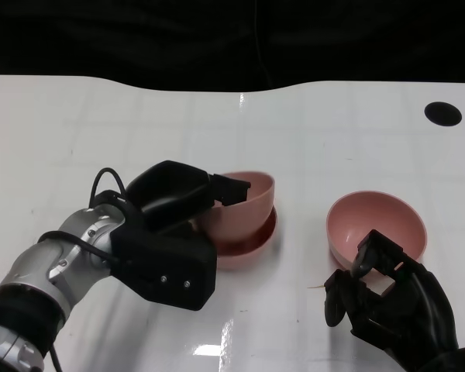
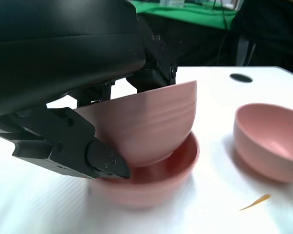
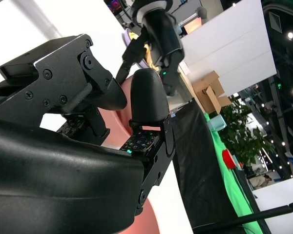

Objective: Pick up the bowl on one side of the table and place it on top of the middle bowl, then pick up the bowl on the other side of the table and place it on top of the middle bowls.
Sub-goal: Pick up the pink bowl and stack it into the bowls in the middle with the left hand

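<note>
Head view: left hand (image 1: 174,225) gripping a pink bowl (image 1: 240,205), tilted, sitting partly inside the middle bowl (image 1: 252,242) on the white bench (image 1: 77,139). Right hand (image 1: 391,302) at the near rim of the right bowl (image 1: 376,225), fingers curled; whether pinching the rim, cannot tell.

Left wrist view: fingers (image 2: 105,161) clamped on the tilted bowl (image 2: 146,126), lower bowl (image 2: 151,183) beneath, third bowl (image 2: 271,141) apart.

Right wrist view: black fingers (image 3: 146,97) against a pink surface (image 3: 112,126); grip unclear.
</note>
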Robot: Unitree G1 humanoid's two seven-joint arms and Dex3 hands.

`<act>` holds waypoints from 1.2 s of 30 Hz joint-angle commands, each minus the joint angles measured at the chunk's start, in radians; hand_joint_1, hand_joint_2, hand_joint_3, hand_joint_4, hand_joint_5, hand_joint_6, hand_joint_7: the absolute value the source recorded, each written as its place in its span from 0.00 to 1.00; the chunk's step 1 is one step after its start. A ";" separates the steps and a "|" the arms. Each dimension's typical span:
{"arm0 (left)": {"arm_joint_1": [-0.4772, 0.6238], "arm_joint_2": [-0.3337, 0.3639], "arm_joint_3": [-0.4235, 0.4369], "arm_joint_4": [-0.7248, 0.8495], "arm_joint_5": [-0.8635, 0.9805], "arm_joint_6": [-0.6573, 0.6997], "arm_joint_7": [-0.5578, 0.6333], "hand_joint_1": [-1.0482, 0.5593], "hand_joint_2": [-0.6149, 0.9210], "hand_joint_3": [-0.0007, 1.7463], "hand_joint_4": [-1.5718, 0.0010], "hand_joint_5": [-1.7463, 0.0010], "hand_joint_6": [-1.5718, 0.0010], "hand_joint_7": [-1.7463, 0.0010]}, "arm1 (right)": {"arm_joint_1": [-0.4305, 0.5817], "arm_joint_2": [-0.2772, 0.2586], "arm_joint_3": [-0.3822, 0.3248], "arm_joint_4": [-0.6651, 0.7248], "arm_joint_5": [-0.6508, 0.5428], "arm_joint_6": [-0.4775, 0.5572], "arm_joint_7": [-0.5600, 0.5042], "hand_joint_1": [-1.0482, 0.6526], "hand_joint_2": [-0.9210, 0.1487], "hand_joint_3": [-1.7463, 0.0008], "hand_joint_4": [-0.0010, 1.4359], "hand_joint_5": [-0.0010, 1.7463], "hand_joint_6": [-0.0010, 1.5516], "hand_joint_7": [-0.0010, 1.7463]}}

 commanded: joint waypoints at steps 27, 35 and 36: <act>-0.037 0.031 -0.076 0.080 0.099 -0.038 0.159 0.49 1.00 0.10 0.37 0.81 0.31 0.99 | 0.005 -0.005 -0.007 -0.009 0.010 0.008 -0.007 0.60 0.39 0.27 0.66 1.00 0.47 0.95; -0.029 0.047 -0.076 0.028 0.113 -0.033 0.154 0.28 1.00 0.14 0.46 0.98 0.40 1.00 | 0.003 -0.009 -0.008 0.000 0.005 -0.010 0.004 0.60 0.40 0.27 0.66 1.00 0.47 0.95; -0.026 0.050 -0.077 0.014 0.118 -0.023 0.147 0.19 1.00 0.18 0.53 0.99 0.45 1.00 | 0.002 -0.011 -0.008 0.005 0.005 -0.016 0.011 0.59 0.37 0.29 0.66 1.00 0.47 0.95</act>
